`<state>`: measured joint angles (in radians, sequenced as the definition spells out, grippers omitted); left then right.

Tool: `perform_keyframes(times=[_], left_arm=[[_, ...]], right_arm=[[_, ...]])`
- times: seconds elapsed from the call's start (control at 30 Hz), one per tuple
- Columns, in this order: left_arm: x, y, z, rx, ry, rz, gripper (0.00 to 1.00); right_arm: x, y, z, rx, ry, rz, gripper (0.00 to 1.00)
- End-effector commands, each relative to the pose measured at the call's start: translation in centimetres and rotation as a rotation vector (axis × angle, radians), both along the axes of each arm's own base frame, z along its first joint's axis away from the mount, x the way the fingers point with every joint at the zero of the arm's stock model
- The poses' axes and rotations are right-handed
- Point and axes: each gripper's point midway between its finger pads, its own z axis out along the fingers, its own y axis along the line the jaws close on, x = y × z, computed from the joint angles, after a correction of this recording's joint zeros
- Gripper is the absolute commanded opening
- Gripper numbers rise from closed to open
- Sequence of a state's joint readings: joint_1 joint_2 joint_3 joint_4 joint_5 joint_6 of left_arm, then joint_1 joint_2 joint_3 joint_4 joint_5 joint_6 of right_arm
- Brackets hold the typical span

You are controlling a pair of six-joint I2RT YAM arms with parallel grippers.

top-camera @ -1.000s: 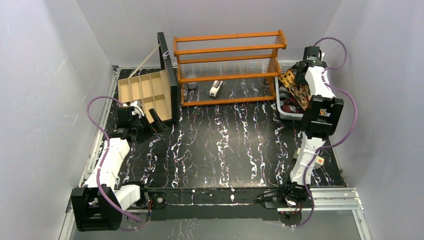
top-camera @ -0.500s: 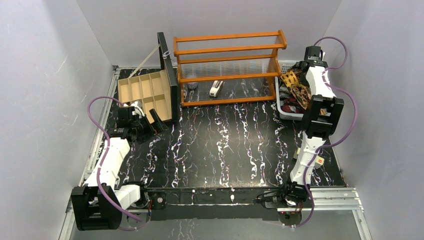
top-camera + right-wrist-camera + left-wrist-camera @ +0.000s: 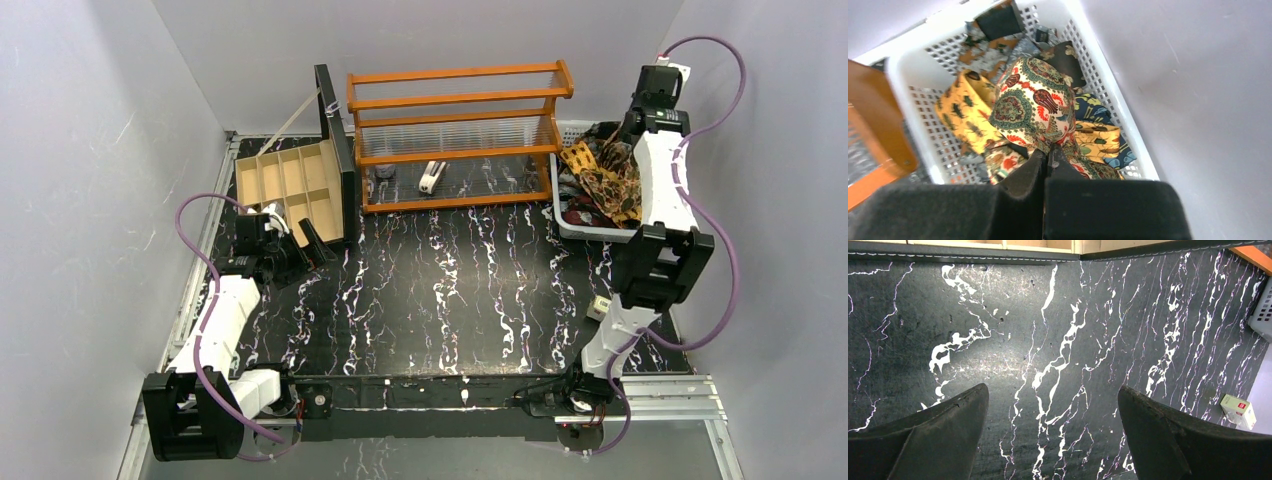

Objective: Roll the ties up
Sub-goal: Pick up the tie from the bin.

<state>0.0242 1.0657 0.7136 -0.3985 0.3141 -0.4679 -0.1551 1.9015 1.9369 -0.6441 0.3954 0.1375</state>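
Several patterned ties (image 3: 605,185) lie piled in a white basket (image 3: 572,228) at the back right. In the right wrist view a cream paisley tie (image 3: 1033,100) with red and green motifs bulges up above the pile. My right gripper (image 3: 1048,150) is shut on its fabric, which is pinched between the fingertips. A yellow tie (image 3: 965,112) and a dark blue one (image 3: 1090,107) lie below it in the basket (image 3: 1110,90). My left gripper (image 3: 1053,389) hangs open over bare black marbled tabletop at the left, with nothing between its fingers.
A wooden compartment box (image 3: 290,185) with its lid raised stands at the back left, just beyond the left gripper (image 3: 305,245). An orange rack (image 3: 455,135) fills the back middle. A small white-and-red box (image 3: 600,308) lies by the right arm's lower link.
The right gripper has shut on the paisley tie. The right arm has risen and swung back and right, lifting the fabric. The left arm has not moved.
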Motion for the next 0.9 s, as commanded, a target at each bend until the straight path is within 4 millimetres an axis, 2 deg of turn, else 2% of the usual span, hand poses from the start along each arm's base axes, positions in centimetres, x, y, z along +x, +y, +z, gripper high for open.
perform_keyframes(times=[0.0, 0.17, 0.23, 0.3, 0.5, 0.6, 0.67, 0.8, 0.87], left_arm=[[-0.6, 0.1, -0.1, 0.002, 0.008, -0.004, 0.98], [-0.5, 0.1, 0.1, 0.001, 0.002, -0.006, 0.98], [-0.6, 0.0, 0.1, -0.004, 0.002, -0.010, 0.98], [-0.7, -0.1, 0.1, -0.008, 0.003, -0.011, 0.98], [-1.1, -0.4, 0.0, -0.029, 0.007, -0.015, 0.98], [-1.2, -0.6, 0.0, -0.040, 0.008, -0.017, 0.98], [-1.3, -0.8, -0.1, -0.048, 0.009, -0.020, 0.98], [-1.3, -1.1, 0.1, -0.063, 0.000, -0.041, 0.98], [-1.4, -1.2, 0.1, -0.064, -0.003, -0.041, 0.98]], right_arm=[[-1.4, 2.5, 4.4, 0.126, -0.111, 0.042, 0.01], [-4.8, 7.1, 8.6, 0.305, -0.261, 0.157, 0.01], [-6.4, 9.0, 9.5, 0.369, -0.297, 0.218, 0.01], [-8.1, 11.7, 10.1, 0.453, -0.313, 0.333, 0.01], [-13.0, 17.4, 9.0, 0.656, -0.268, 0.552, 0.01], [-15.1, 21.4, 8.2, 0.696, -0.214, 0.739, 0.01], [-16.7, 24.6, 7.2, 0.733, -0.150, 0.860, 0.01], [-21.3, 31.8, 4.0, 0.787, 0.011, 1.086, 0.01], [-23.4, 34.5, 2.3, 0.804, 0.085, 1.159, 0.01]])
